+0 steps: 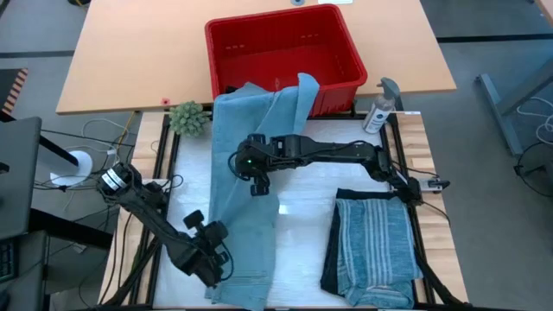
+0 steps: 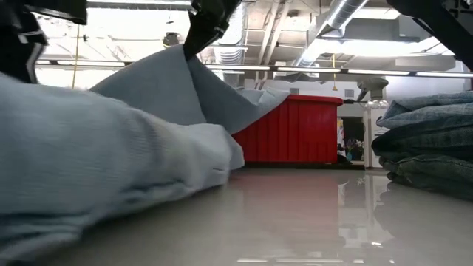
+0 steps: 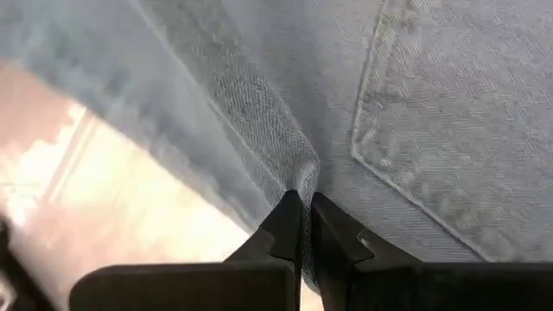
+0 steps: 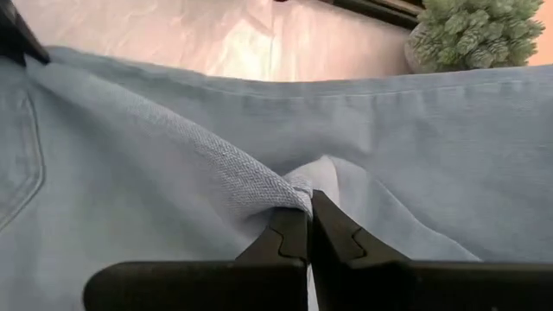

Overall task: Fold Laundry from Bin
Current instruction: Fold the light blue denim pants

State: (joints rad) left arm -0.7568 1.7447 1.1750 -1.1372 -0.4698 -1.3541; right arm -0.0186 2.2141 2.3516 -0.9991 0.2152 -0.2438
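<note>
A long light blue denim garment (image 1: pixel 246 199) lies lengthwise down the table's left half. Its far end is draped over the front rim of the red bin (image 1: pixel 285 52), and its near end reaches the table's near edge. My right gripper (image 1: pixel 257 181) reaches in from the right over the garment's middle and is shut on the cloth. My left gripper (image 1: pixel 221 257) is at the garment's left side near its near end, also shut on the cloth. In the low view the denim (image 2: pixel 111 148) rises to a peak under a gripper (image 2: pixel 207 26). My left gripper pinches a raised fold of the denim (image 3: pixel 298 177) between its two fingers, beside a sewn pocket (image 3: pixel 449 130). It comes slanting down from the table's left. The cloth runs on taut from the fold toward my right gripper. My right gripper pinches a small gathered fold (image 4: pixel 289 194) in the garment's middle, slanting down from above. The cloth is pulled up into a tent-like peak (image 2: pixel 181 59), with creases running out from the fingertips. The rest of the garment lies on the table.
A folded pile, a blue-grey striped shirt on dark cloth (image 1: pixel 376 250), sits on the table's right near part. A spray bottle (image 1: pixel 380 108) stands right of the bin, and a small green plant (image 1: pixel 187 118) stands left of it. Bare white tabletop (image 1: pixel 302 233) lies between garment and pile.
</note>
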